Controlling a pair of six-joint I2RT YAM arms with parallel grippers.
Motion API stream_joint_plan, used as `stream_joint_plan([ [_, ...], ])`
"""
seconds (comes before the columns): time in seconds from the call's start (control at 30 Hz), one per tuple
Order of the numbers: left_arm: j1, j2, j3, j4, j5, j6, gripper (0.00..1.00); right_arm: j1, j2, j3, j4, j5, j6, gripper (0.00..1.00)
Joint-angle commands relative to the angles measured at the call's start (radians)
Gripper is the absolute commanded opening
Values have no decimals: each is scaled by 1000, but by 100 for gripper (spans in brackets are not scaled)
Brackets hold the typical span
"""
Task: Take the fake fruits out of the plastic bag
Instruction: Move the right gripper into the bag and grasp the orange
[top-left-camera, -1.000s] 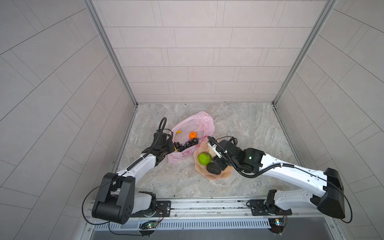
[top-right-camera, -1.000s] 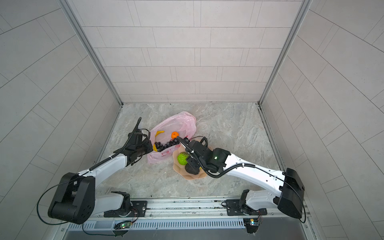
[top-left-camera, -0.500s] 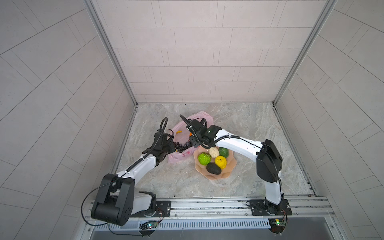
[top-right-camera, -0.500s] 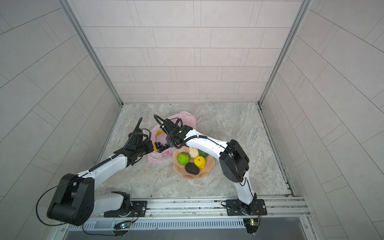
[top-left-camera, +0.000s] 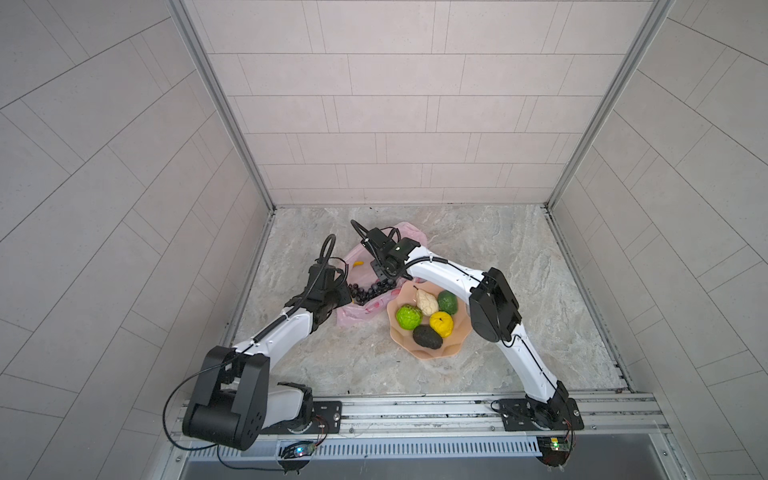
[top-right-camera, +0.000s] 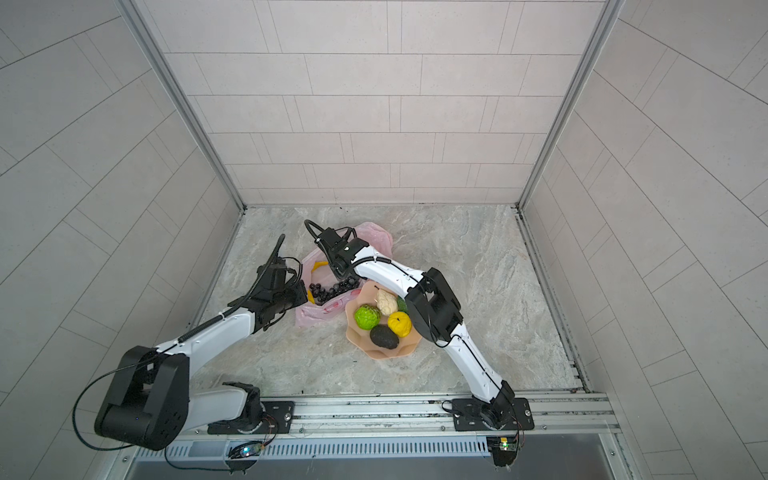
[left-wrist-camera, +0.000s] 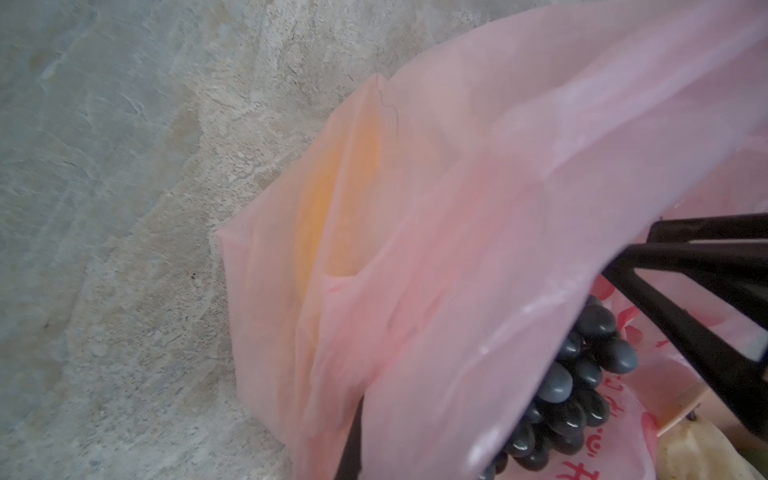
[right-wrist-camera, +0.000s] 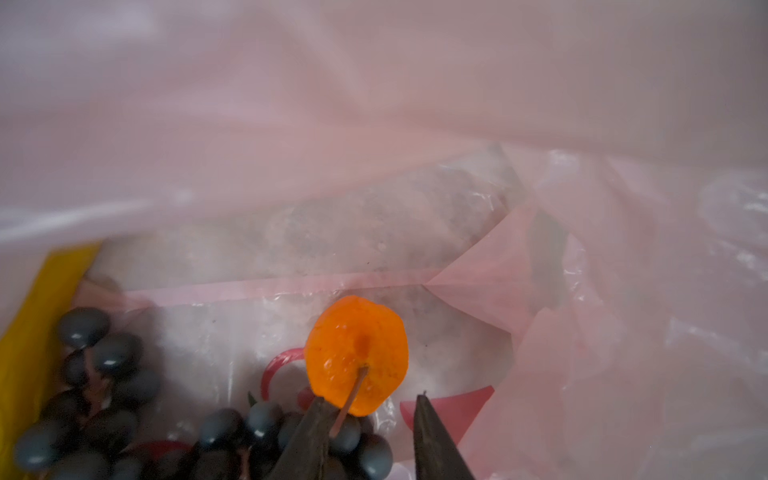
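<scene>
The pink plastic bag (top-left-camera: 409, 239) (top-right-camera: 374, 237) lies open on the marble table. My left gripper (top-left-camera: 341, 292) (top-right-camera: 300, 292) is shut on the plastic bag's left edge, and the film drapes over its finger (left-wrist-camera: 353, 440). My right gripper (top-left-camera: 380, 271) (right-wrist-camera: 372, 398) is inside the bag, open, its tips on either side of the near edge of the orange (right-wrist-camera: 356, 355); one tip touches the stem. A dark grape bunch (top-left-camera: 370, 290) (right-wrist-camera: 104, 395) and a yellow banana (top-right-camera: 319, 266) (right-wrist-camera: 37, 332) also lie in the bag.
A peach scalloped bowl (top-left-camera: 451, 352) (top-right-camera: 409, 349) stands right of the bag. It holds a bumpy green fruit (top-left-camera: 408, 316), a cream pear (top-left-camera: 427, 302), a yellow lemon-like fruit (top-left-camera: 441, 323), a dark avocado (top-left-camera: 428, 336) and another green fruit (top-left-camera: 448, 302). Tiled walls close three sides.
My right gripper has swung from over the bowl into the bag's mouth, and its jaws have narrowed around the orange. The left gripper has kept its hold on the bag.
</scene>
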Motion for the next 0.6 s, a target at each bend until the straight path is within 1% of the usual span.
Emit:
stream_joint_plan([
  [0.0,-5,4,-2,12,0,7,3,-8,36,49,-48,6,-1,30],
  [0.2,-5,12,0,13,1,8,3,-15,51,58,-37,-14,-10,25],
  [0.4,-5,16,1,13,-1,9,3,-19,52,57,-39,-31,-9,11],
  [0.47,-5,15,0,12,-5,11,3,-19,52,57,-40,-39,-9,6],
  [0.57,-5,13,1,5,-15,14,3,-18,42,57,-43,-42,-10,2],
])
